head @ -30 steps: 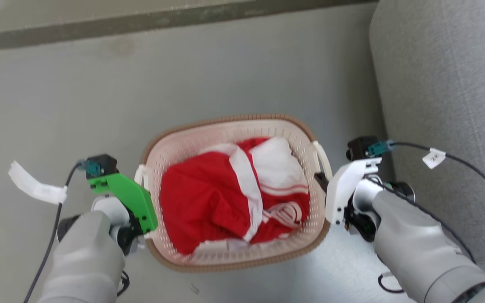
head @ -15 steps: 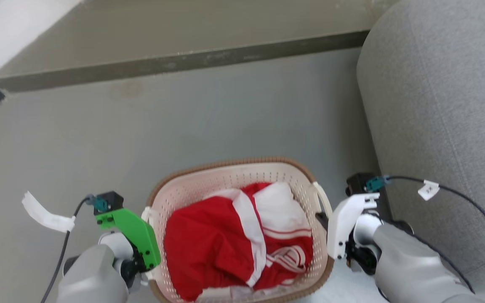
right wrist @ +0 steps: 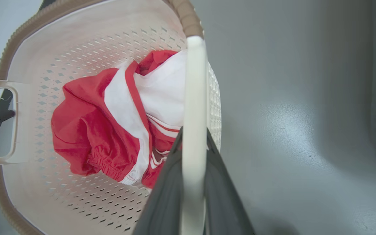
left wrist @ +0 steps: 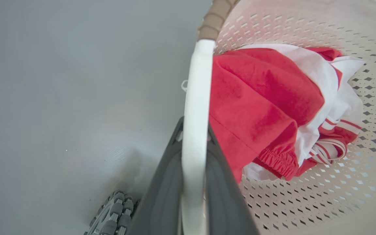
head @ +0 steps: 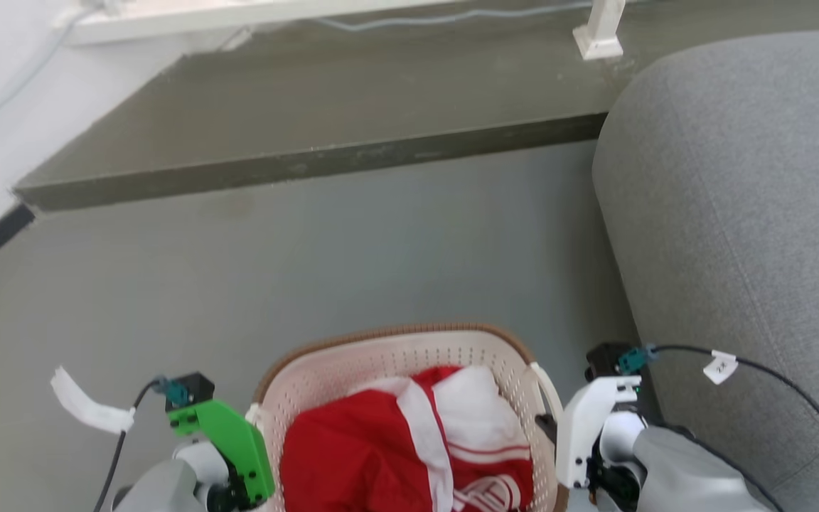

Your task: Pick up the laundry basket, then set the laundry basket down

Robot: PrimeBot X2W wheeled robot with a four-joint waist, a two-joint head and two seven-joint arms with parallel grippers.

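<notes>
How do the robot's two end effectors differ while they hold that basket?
The left end effector carries a green bracket; the right end effector carries a white bracket. The left grips the basket by its left handle over open floor; the right grips the right handle beside the grey sofa. Both pinch a white handle between dark fingers.

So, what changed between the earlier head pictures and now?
The head camera tilted up: the laundry basket now lies at that view's bottom edge, and more of the step shows. Nothing was taken hold of or let go. The left gripper and right gripper stay shut on the white handles, the red-and-white garment still inside.
</notes>
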